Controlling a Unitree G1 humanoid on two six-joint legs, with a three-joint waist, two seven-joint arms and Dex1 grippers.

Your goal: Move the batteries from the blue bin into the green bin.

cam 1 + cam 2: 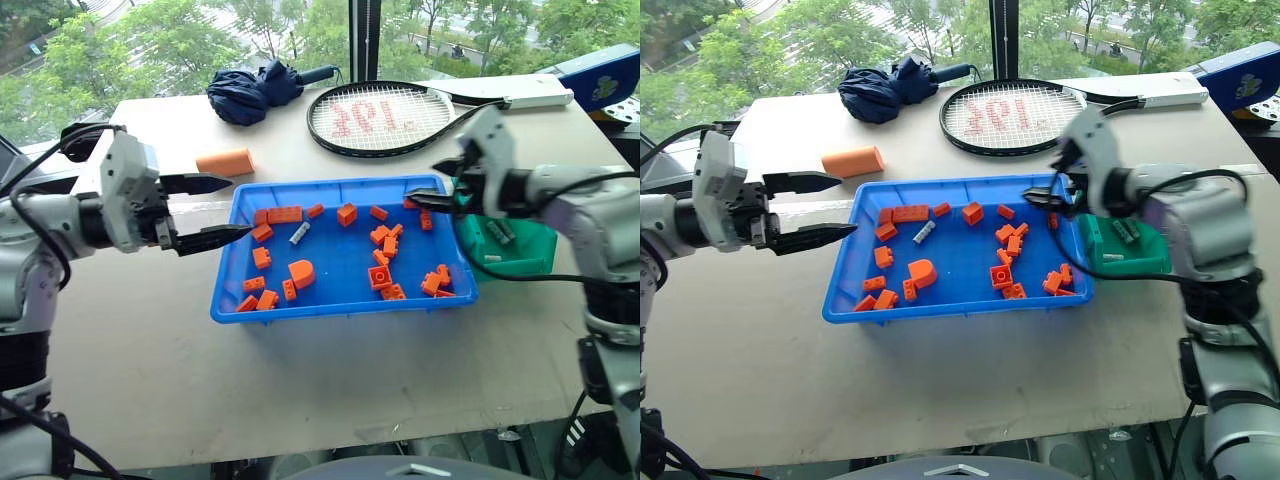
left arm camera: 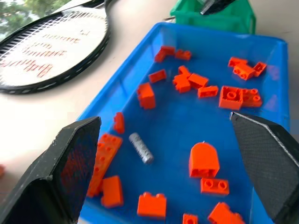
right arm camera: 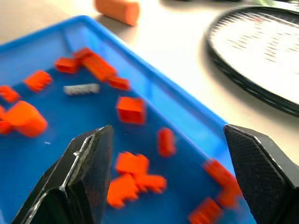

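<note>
The blue bin [image 1: 232,290] sits mid-table, scattered with orange bricks [image 1: 382,277]. One silver battery [image 1: 300,233] lies in its far left part, also seen in the left wrist view [image 2: 141,148] and the right wrist view [image 3: 81,88]. The green bin [image 1: 530,255] stands against the blue bin's right side, with grey batteries [image 1: 1127,230] inside. My left gripper [image 1: 240,207] hovers open at the blue bin's left rim, pointing toward the battery, nothing between its fingers [image 2: 70,163]. My right gripper [image 1: 425,182] is open and empty over the blue bin's far right corner, beside the green bin.
A tennis racket [image 1: 385,118] and a folded dark blue umbrella [image 1: 250,92] lie behind the bins. An orange cylinder [image 1: 225,161] rests just beyond the blue bin's far left corner. A white box [image 1: 520,92] sits at the back right. Bare tabletop runs along the front.
</note>
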